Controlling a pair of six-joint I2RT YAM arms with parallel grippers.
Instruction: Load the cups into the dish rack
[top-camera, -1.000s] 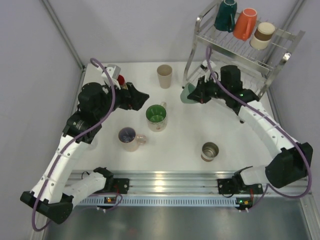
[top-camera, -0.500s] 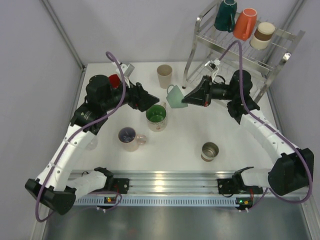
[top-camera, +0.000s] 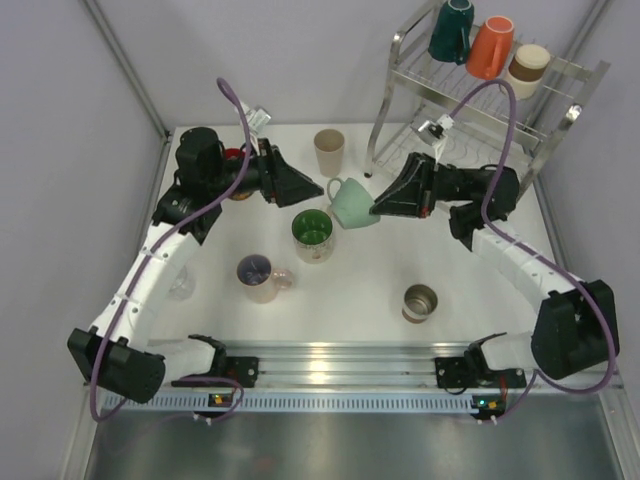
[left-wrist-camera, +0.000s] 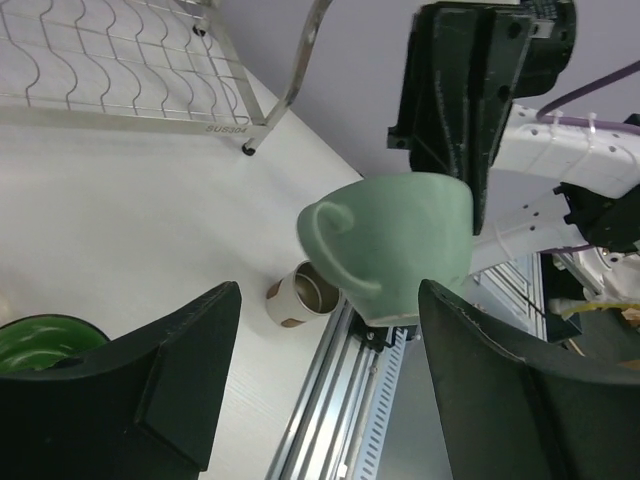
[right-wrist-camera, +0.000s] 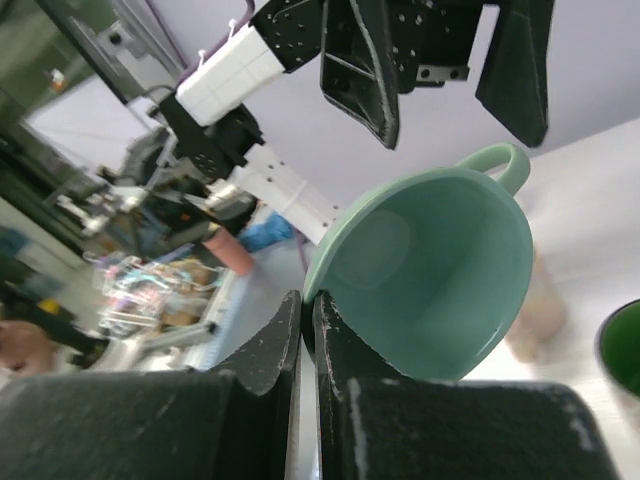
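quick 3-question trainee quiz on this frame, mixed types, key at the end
1. True or false: the right gripper pinches the rim of the mint cup.
2. How many cups sit on the top shelf of the dish rack?
3. The left gripper is: A) shut on a cup, B) open and empty, C) out of view.

Key: 1 true; 2 three; 3 B.
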